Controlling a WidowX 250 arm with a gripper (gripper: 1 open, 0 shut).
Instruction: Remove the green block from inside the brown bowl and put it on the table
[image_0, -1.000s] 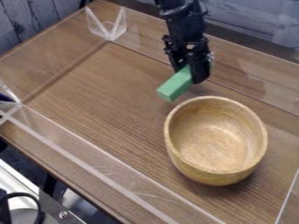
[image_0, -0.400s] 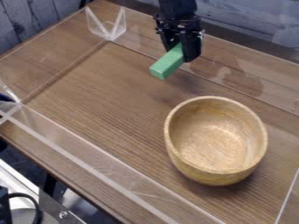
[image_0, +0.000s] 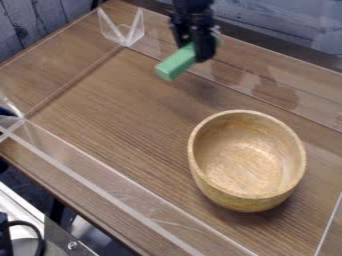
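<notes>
My gripper (image_0: 194, 50) hangs above the far middle of the table (image_0: 120, 110), shut on the upper end of the green block (image_0: 175, 66). The block is a small bright-green bar that tilts down to the left and is held clear of the wood. The brown bowl (image_0: 247, 158) is a round tan wooden bowl at the right front, well apart from the gripper, and nothing shows inside it.
Low clear plastic walls (image_0: 80, 175) border the tabletop on all sides. A clear bracket (image_0: 123, 28) stands at the far left corner. A dark cable (image_0: 20, 238) lies outside the wall at the bottom left.
The gripper has carried the green block up and to the left, away from the bowl's rim toward the far middle of the table. The bowl has stayed put.
</notes>
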